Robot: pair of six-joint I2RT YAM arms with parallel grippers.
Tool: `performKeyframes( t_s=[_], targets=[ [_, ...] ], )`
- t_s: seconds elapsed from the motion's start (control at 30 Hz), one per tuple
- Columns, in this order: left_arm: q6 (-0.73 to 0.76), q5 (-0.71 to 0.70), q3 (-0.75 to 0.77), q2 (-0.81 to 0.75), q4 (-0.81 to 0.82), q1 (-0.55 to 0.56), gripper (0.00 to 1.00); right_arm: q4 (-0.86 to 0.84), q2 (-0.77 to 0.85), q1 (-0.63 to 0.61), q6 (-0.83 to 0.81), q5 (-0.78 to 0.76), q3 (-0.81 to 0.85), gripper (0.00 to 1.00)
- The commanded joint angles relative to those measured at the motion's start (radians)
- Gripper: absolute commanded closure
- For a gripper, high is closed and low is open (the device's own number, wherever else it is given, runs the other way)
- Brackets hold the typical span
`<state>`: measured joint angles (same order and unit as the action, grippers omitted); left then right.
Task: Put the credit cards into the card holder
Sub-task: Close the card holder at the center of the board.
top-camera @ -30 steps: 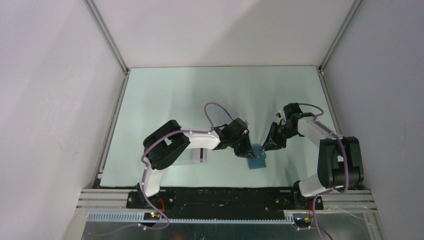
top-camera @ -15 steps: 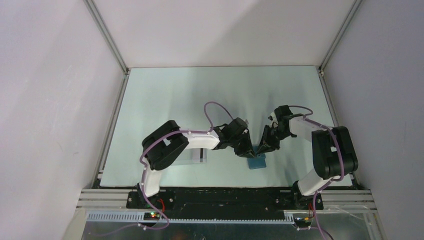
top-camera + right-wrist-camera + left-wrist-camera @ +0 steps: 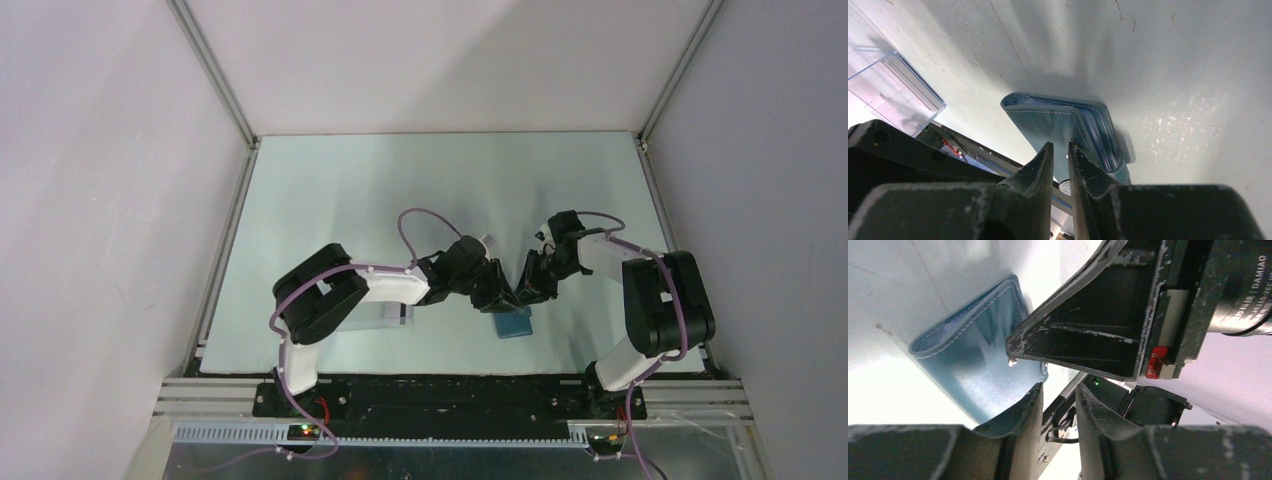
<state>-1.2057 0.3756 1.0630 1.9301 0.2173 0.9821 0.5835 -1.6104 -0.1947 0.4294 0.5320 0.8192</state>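
The teal card holder (image 3: 514,324) lies on the mat near the front, between both arms. In the right wrist view the card holder (image 3: 1048,122) has its cover lifted, layered pockets showing along its right side. My right gripper (image 3: 1061,149) reaches the cover's near edge with its jaws almost together, pinching the clasp tab; a silver snap shows just behind them. My left gripper (image 3: 1058,392) stands open beside the card holder (image 3: 968,357), nothing between its fingers. The credit cards are not plain to see; only a dark stripe shows inside the clear box (image 3: 392,314).
The clear plastic box (image 3: 890,87) sits left of the card holder, half under the left arm's forearm. The right gripper's black finger (image 3: 1088,330) fills the middle of the left wrist view. The mat's front edge and the metal rail run just in front of the card holder.
The right gripper swung left and came down onto the card holder, then held still. The left gripper opened its jaws and rose slightly.
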Motion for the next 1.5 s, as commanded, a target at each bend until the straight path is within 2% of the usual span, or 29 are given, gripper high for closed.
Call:
performKeyframes(
  t_s=[0.0, 0.27, 0.5, 0.57, 0.67, 0.73, 1.07, 1.47],
  targets=[
    [-0.056, 0.031, -0.004, 0.014, 0.117, -0.003, 0.67, -0.043, -0.032, -0.013, -0.006, -0.053, -0.022, 0.78],
    [-0.071, 0.025, 0.002, 0.048, 0.126, -0.003, 0.78, -0.039, -0.039, -0.013, -0.007, -0.065, -0.022, 0.78],
    [-0.075, 0.011, -0.026, 0.051, 0.123, -0.003, 0.82, -0.038, -0.042, -0.013, -0.009, -0.061, -0.021, 0.78],
    [-0.073, 0.006, -0.024, 0.052, 0.113, -0.003, 0.8, -0.038, -0.042, -0.013, -0.009, -0.06, -0.021, 0.78],
    [-0.054, -0.005, -0.024, 0.045, 0.093, -0.003, 0.7, -0.04, -0.042, -0.014, -0.01, -0.057, -0.022, 0.78],
    [-0.045, -0.015, -0.022, 0.04, 0.078, -0.003, 0.67, -0.041, -0.041, -0.014, -0.009, -0.054, -0.022, 0.78],
    [-0.008, -0.056, -0.013, 0.024, 0.005, -0.003, 0.65, -0.04, -0.044, -0.012, -0.013, -0.049, -0.022, 0.78],
    [0.001, -0.049, 0.03, 0.056, -0.002, 0.0, 0.65, -0.035, -0.051, -0.013, -0.02, -0.051, -0.022, 0.78]
  ],
)
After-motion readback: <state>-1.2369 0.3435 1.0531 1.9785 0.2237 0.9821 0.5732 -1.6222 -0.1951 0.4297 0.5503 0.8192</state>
